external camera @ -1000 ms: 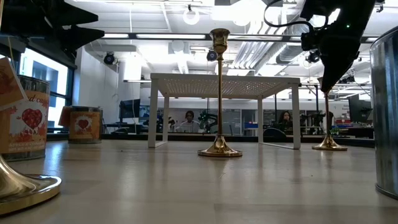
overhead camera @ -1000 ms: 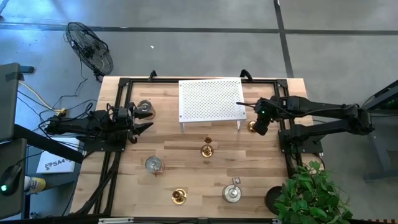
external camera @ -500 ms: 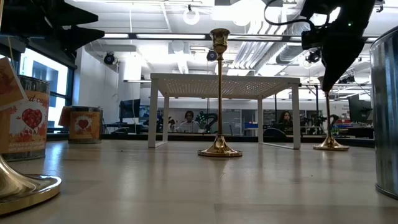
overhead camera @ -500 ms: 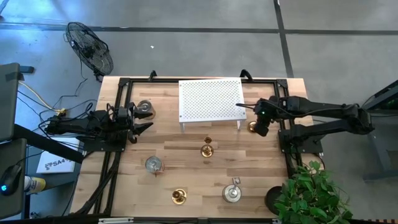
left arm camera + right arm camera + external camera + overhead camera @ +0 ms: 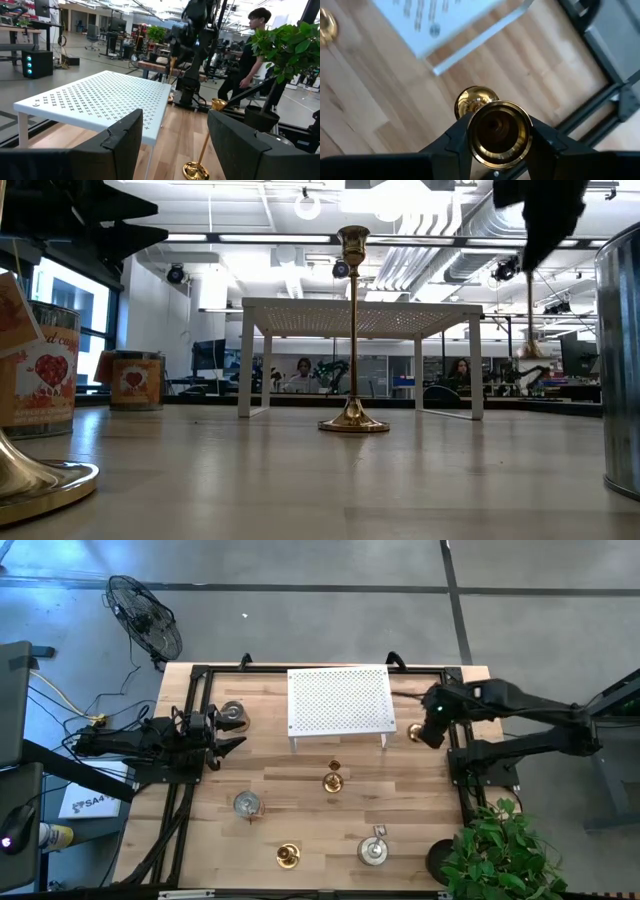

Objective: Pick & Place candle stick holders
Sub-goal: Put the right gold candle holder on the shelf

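Three candle stick holders are counted, and none is seen on the white rack [image 5: 340, 699], so the task is judged barely begun: one piece is in hand and two are left on the counter [image 5: 300, 800]. At the far left, a silvery cup [image 5: 232, 713] stands just beside the left end effector [image 5: 228, 743], which waits with fingers spread and nothing held. Nearer lie a second silvery cup [image 5: 246, 804], a gold candlestick [image 5: 289, 856], the middle gold candlestick [image 5: 352, 330] and a third cup [image 5: 374, 851]. At the far right, the lifted candlestick [image 5: 494, 131] is clamped by the right end effector [image 5: 495, 137] just below its flared, hollow cup; it is slim, shiny, round-based, and hangs clear of the counter beside the rack.
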Robot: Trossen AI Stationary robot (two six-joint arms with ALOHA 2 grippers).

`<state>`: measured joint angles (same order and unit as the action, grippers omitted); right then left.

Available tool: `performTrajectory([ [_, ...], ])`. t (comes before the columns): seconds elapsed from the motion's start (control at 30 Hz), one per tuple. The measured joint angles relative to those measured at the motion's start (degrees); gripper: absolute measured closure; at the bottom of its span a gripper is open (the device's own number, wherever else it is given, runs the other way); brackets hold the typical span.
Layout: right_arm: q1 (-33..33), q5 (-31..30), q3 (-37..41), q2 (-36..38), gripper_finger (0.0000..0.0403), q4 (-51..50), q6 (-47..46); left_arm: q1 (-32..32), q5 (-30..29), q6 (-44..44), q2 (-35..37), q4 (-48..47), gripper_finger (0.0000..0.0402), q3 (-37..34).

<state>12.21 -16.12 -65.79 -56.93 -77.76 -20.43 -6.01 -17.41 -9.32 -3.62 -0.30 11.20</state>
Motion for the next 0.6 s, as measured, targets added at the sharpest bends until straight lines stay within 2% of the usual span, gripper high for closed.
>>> performTrajectory([
  [0.33,0.04,-7.41,-16.81,-0.02,0.0278,-8.31,-0.25,0.01,0.0,0.0,-0.01,-0.13,0.0181,0.0],
  [0.47,0.21,-10.72,-22.33,-0.9,0.0278,-7.84,2.18,0.0,0.0,0.0,0.0,-0.13,0.0181,0.0],
  [0.6,1.42,-11.15,-27.42,-4.19,0.0278,-5.15,7.21,-0.02,0.0,0.0,-0.01,-0.13,0.0181,0.0],
])
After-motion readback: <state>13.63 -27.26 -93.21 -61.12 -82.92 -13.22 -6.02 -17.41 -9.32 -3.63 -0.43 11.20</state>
